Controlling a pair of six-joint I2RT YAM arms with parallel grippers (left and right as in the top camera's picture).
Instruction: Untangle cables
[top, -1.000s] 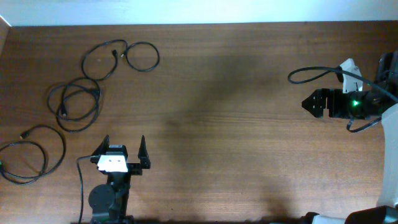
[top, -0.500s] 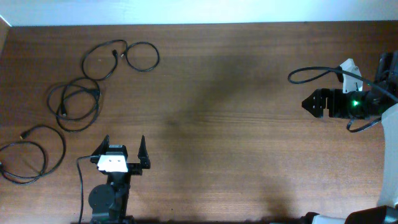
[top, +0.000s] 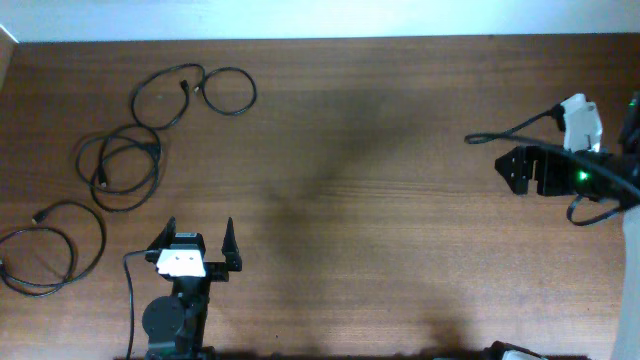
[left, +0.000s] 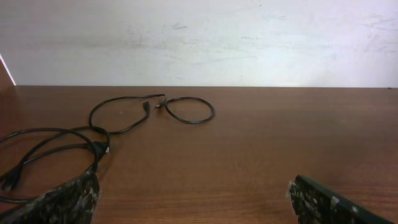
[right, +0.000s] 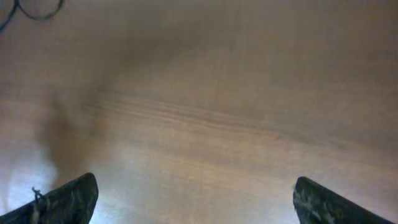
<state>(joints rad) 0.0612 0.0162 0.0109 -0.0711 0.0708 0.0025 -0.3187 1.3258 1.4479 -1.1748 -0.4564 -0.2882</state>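
Grippers: left gripper (top: 199, 226) and right gripper (top: 504, 167) stood spread, empty.
Cables: cables (top: 128, 160) lay looped far left.
Risk: we feared tugging one loop would drag its neighbour.

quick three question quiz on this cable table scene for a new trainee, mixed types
1. True or false: the thin black looped cables all lie on the robot's left side of the brown wooden table.
2. Multiple choice: the left arm's jaws are
A) shut on a cable
B) open and holding nothing
C) out of every view
3. Short answer: which arm's jaws stand nearer the cables?

Key: 1 true; 2 B; 3 the left arm's.
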